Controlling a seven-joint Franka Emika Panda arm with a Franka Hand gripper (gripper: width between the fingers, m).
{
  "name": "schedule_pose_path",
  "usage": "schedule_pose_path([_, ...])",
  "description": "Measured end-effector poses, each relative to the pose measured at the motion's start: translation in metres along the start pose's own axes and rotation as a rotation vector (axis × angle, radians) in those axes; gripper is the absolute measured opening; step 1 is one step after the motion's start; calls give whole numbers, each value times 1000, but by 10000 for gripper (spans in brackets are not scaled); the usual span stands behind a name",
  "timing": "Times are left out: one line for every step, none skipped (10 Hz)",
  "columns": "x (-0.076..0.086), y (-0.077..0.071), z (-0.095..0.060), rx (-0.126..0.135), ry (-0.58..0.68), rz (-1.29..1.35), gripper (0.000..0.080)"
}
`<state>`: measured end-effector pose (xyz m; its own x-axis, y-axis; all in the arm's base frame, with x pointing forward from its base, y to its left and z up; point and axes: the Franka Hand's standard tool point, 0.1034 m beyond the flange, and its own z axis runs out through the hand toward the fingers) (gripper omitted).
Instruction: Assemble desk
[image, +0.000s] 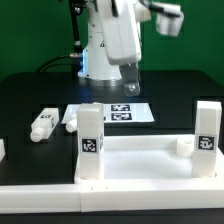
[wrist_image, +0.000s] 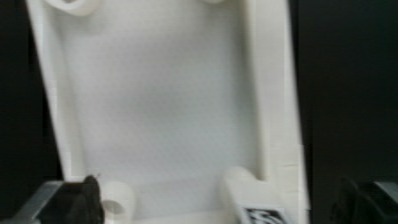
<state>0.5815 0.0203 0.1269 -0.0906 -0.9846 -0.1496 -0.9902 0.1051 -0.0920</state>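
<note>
The desk's white tabletop (image: 150, 165) lies flat at the front of the black table. Two white legs with tags stand upright on it, one (image: 92, 135) toward the exterior view's left and one (image: 207, 125) toward its right. Two more legs (image: 42, 124) (image: 70, 119) lie loose on the table further left. My gripper (image: 130, 82) hangs open and empty above the tabletop. The wrist view looks along the rimmed tabletop (wrist_image: 169, 100); a round socket (wrist_image: 118, 200) and a tagged leg (wrist_image: 263, 205) sit between the dark fingers (wrist_image: 80, 200) of the gripper (wrist_image: 228, 203).
A low white wall (image: 40, 190) runs along the front edge, with a small white block (image: 183, 146) near the right-hand leg. The robot's base (image: 100, 50) stands at the back, and black table surface surrounds the parts.
</note>
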Motion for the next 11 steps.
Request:
schedule_pose_path([-3, 18, 14, -12, 17, -6, 649])
schedule_pose_path([-9, 22, 19, -35, 13, -8, 649])
schedule_pose_path([-9, 20, 18, -31, 12, -17, 649])
schedule_pose_path([-9, 21, 19, -32, 12, -20, 649])
schedule_pose_path([-9, 21, 19, -32, 12, -22, 649])
schedule_pose_path([-9, 22, 20, -32, 14, -26, 649])
schedule_pose_path([-3, 38, 32, -18, 37, -23, 649])
schedule_pose_path([1, 61, 48, -38, 58, -27, 649])
schedule_pose_path([2, 75, 65, -61, 76, -35, 649])
schedule_pose_path([4, 82, 86, -66, 100, -37, 649])
schedule_pose_path([2, 89, 100, -74, 118, -44, 649])
